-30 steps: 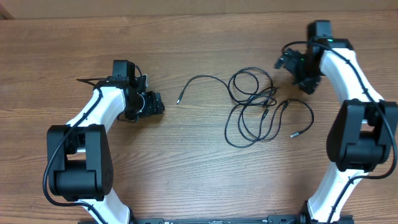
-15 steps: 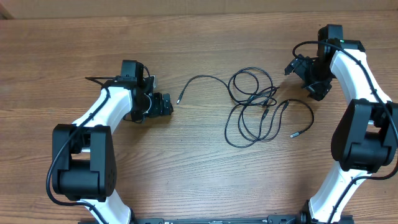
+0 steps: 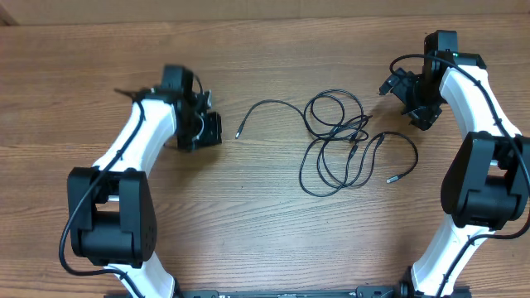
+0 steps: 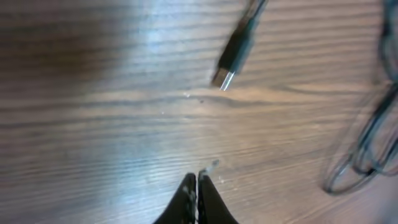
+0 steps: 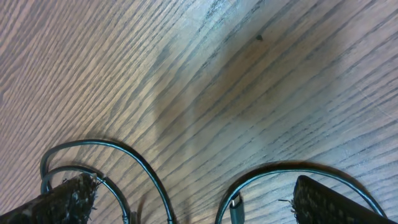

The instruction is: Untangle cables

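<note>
Overhead, the cables [image 3: 351, 132] lie tangled, the left gripper [image 3: 214, 129] to their left and the right gripper [image 3: 405, 102] to their upper right; the left wrist view shows jaws pinched together, empty (a silver-tipped plug [image 4: 233, 57] lies ahead); the right wrist view shows jaws spread wide, empty, over the cables.

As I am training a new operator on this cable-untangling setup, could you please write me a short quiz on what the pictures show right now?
1. True or false: the left gripper is shut on the silver-tipped plug.
2. The right gripper has its jaws: A) open, B) shut and empty, C) shut on a cable.
3. Fill in: the tangled cables lie nearer the ___ arm.
Key: 1 false, it is shut on nothing and the plug lies apart from it; 2 A; 3 right.
</note>
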`<state>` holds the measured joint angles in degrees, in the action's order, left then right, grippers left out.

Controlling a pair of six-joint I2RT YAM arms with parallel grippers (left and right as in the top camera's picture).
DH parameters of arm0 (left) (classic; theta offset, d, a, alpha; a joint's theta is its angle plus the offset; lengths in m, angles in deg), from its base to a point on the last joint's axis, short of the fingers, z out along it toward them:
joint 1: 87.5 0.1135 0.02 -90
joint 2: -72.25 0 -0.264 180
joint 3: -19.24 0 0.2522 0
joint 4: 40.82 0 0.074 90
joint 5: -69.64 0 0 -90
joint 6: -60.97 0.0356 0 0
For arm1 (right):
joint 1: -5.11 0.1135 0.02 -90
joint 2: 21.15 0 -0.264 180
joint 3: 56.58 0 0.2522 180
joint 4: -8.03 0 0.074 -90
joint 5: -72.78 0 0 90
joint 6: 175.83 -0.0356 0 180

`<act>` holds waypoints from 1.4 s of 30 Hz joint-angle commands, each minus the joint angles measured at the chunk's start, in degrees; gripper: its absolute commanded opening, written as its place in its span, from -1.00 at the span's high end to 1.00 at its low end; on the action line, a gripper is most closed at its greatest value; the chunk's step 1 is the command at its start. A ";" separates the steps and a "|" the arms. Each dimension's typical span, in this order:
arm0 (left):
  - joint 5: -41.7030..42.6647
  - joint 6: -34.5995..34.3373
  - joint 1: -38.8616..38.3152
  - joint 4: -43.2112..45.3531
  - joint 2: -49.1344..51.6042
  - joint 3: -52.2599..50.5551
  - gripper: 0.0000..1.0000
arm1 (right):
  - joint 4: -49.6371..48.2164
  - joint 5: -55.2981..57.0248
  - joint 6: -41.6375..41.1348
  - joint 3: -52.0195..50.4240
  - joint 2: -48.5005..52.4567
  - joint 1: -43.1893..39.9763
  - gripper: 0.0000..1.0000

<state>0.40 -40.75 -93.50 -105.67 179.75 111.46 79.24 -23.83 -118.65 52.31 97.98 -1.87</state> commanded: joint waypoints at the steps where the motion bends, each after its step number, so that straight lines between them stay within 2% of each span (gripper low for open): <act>1: -1.77 -0.28 -1.97 -4.28 0.00 10.88 0.92 | -0.35 0.57 0.07 -0.31 -0.61 0.15 -1.00; 5: -1.90 -0.33 -5.35 -8.11 0.00 21.79 0.92 | -0.35 0.57 0.07 -0.31 -0.61 0.15 -1.00; 9: -3.15 -0.35 -10.91 -7.98 0.00 28.33 0.92 | -0.35 0.57 0.07 -0.31 -0.61 0.15 -1.00; 13: -7.43 -0.33 -17.11 -6.88 0.28 28.48 0.88 | -0.35 0.57 0.07 -0.31 -0.61 0.15 -1.00; 15: -10.38 -0.28 -20.24 -7.13 0.92 28.28 0.68 | -0.35 0.57 0.07 -0.31 -0.61 0.15 -1.00; 16: -11.52 -0.31 -21.64 -7.02 1.25 28.20 0.51 | -0.35 0.57 0.07 -0.31 -0.61 0.15 -1.00; 20: -12.17 -0.31 -26.75 -4.96 3.19 28.15 0.29 | -0.35 0.57 0.07 -0.31 -0.61 0.15 -1.00; 31: -12.20 1.38 -35.63 -0.61 12.24 28.15 0.21 | -0.35 0.57 0.07 -0.31 -0.61 0.15 -1.00; 37: -12.15 4.98 -37.05 4.48 17.03 28.15 -0.08 | -0.35 0.57 0.07 -0.31 -0.61 0.15 -1.00; 42: -12.24 5.99 -37.11 8.04 19.52 28.15 -0.13 | -0.35 0.57 0.07 -0.31 -0.61 0.15 -1.00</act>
<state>-11.23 -36.88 -130.33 -98.74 197.83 139.33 79.20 -23.81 -118.63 52.31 97.98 -1.87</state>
